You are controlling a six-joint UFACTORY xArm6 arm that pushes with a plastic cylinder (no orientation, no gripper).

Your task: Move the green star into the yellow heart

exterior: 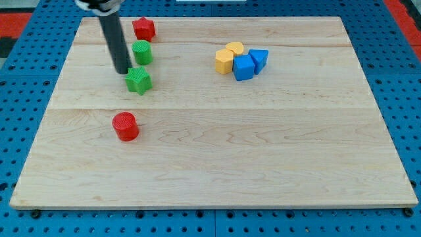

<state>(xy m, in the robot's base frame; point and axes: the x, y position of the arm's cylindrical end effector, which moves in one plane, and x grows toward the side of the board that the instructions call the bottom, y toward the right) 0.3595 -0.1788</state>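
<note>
The green star (139,80) lies at the upper left of the wooden board. My tip (122,71) stands just to the star's upper left, touching or nearly touching it. The rod rises from there to the view's top. Two yellow blocks lie at the upper middle right: one (224,61) on the left and one (234,48) behind it. I cannot tell which is the heart. They are far to the right of the star.
A green cylinder (142,52) stands just above the star, right of the rod. A red star-like block (144,28) lies above it. A red cylinder (125,126) lies below the star. A blue cube (243,67) and a blue triangle (259,60) touch the yellow blocks.
</note>
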